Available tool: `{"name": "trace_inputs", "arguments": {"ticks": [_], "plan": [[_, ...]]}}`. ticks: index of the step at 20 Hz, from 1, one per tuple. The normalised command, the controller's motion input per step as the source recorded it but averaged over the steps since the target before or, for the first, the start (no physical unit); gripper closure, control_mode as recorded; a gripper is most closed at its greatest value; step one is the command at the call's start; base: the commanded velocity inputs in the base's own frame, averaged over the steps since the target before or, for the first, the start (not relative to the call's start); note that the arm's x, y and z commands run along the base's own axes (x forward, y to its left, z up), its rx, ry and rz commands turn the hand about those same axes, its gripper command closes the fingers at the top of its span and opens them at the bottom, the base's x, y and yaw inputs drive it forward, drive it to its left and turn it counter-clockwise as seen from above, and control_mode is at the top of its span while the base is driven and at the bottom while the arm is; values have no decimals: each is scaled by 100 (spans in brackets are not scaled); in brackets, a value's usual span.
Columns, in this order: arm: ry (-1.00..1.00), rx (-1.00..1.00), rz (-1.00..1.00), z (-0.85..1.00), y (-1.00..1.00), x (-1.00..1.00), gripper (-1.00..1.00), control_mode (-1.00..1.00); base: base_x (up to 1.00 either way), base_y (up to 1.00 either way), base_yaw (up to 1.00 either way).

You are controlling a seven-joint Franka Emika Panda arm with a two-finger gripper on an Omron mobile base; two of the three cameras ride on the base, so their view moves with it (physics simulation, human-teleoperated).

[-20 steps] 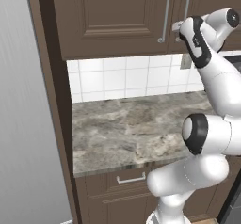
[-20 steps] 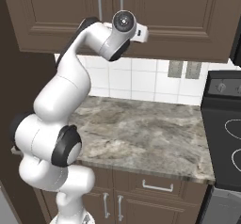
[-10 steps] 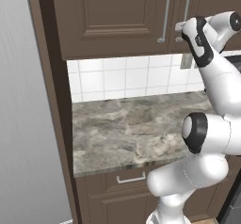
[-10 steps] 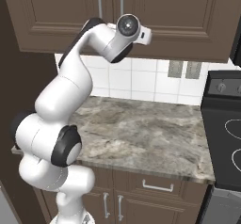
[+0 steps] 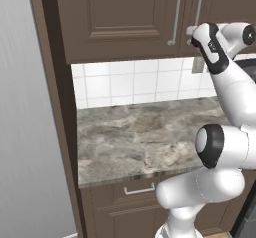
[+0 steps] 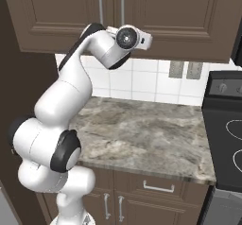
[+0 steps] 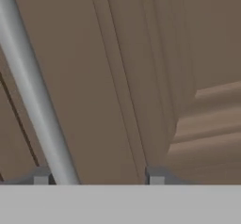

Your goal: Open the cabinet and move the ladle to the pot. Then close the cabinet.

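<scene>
The cabinet (image 5: 115, 17) (image 6: 179, 11) hangs above the counter with both doors shut. My gripper (image 5: 192, 30) (image 7: 99, 177) is raised against its right door, low on that door's silver bar handle (image 5: 199, 7) (image 6: 124, 4) (image 7: 33, 91). In the hand view the bar runs down between my fingertips (image 7: 41, 176), close to the left one, with a wide gap to the right one. The jaws stand open around the bar. The ladle and the pot are out of view.
A grey stone counter (image 5: 145, 137) (image 6: 142, 134) lies below, backed by white tiles and wall outlets (image 6: 184, 69). A black stove (image 6: 227, 120) adjoins it on the right. Lower drawers (image 5: 139, 189) sit underneath. A tall dark side panel (image 5: 55, 107) bounds the left.
The hand has edged a little closer to the right door's handle, and the jaws have narrowed slightly around the bar. The doors have not moved.
</scene>
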Motion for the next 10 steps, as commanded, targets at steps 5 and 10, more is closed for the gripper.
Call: {"name": "trace_inputs", "arguments": {"ticks": [5, 10], "plan": [[-15, -5, 0, 5, -64, -42, 100, -100, 0, 0, 0], [-10, -2, 0, 21, -71, -75, 100, -100, 0, 0, 0]]}}
